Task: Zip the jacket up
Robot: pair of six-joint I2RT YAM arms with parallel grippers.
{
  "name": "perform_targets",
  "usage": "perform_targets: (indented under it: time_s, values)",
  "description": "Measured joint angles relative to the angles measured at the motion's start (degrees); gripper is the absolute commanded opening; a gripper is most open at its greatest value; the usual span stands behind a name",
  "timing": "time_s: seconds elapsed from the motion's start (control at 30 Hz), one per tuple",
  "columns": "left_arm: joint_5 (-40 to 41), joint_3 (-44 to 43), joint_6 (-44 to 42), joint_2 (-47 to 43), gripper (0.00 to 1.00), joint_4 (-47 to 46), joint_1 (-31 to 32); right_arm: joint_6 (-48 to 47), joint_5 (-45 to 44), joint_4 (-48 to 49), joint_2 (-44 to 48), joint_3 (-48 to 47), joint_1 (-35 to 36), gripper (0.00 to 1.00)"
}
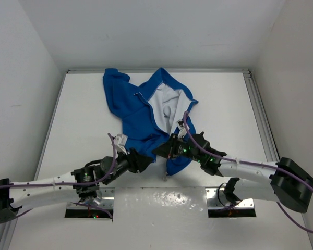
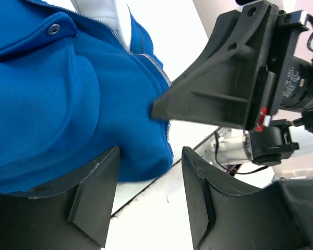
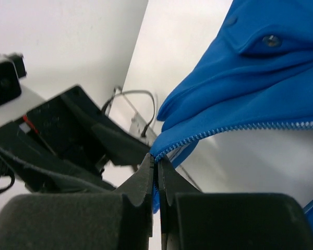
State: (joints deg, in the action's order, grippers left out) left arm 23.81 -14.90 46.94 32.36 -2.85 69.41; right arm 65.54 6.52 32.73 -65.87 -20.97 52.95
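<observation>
The bright blue jacket point(image 1: 138, 112) lies crumpled in the middle of the table, with its front open and the white lining point(image 1: 164, 101) showing. My right gripper point(image 1: 163, 151) is at the jacket's lower hem. In the right wrist view it point(image 3: 157, 162) is shut on the end of the zipper edge point(image 3: 240, 127), with blue cloth pinched between the fingers. My left gripper point(image 1: 146, 159) sits just left of it, by the hem. Its fingers point(image 2: 94, 192) stand apart with the corner of the blue hem point(image 2: 146, 161) between their tips.
White walls enclose the table, and a metal rail point(image 1: 258, 109) runs along its right side. Two metal mounting plates point(image 1: 232, 200) sit at the near edge. The right arm's black gripper body point(image 2: 224, 78) hangs close above my left fingers.
</observation>
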Motion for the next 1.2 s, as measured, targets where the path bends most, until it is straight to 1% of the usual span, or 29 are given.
perform_targets:
  time_s: [0.27,0.37,0.47,0.73,0.83,0.87,0.93,0.97,1.13,1.17,1.2]
  values:
    - [0.1,-0.2,-0.9,0.3,0.47,0.0,0.0,-0.5,5.2,-3.1,-0.8,-1.2,0.0,0.0]
    - [0.2,-0.2,-1.0,0.5,0.46,0.0,0.0,-0.6,6.2,-3.3,-0.8,-1.2,0.0,0.0]
    - [0.2,-0.2,-1.1,1.0,0.42,0.0,0.0,-0.3,6.9,-2.7,-0.8,-1.2,-0.1,0.0]
    - [0.0,-0.1,-1.0,1.4,0.45,-0.7,0.0,2.1,8.5,1.0,-0.9,-0.4,-1.7,0.0]
    - [-0.1,-0.1,-1.0,1.5,0.36,-1.0,0.0,2.7,8.8,1.9,-0.9,-0.2,-1.8,0.0]
    - [-0.1,-0.1,-1.0,1.5,0.27,-1.2,0.0,2.9,8.9,1.9,-0.9,-0.1,-1.8,0.0]
    - [-0.3,-0.1,-0.9,1.9,0.21,-2.0,0.0,3.0,9.0,1.9,-1.0,-0.1,-1.8,0.0]
    - [-0.5,-0.1,-1.0,2.1,0.16,-2.3,0.0,3.1,9.0,1.9,-1.0,-0.1,-1.8,0.0]
    - [-0.9,-0.1,-1.2,3.6,0.07,-3.6,0.0,3.3,9.0,1.9,-1.5,-0.1,-1.9,0.0]
    - [-1.0,-0.1,-1.3,3.7,0.0,-3.7,0.0,3.3,9.0,1.9,-1.6,-0.1,-1.9,0.0]
    - [-1.0,-0.1,-1.2,3.8,0.0,-3.7,0.0,3.4,9.0,1.9,-1.7,0.0,-1.9,0.0]
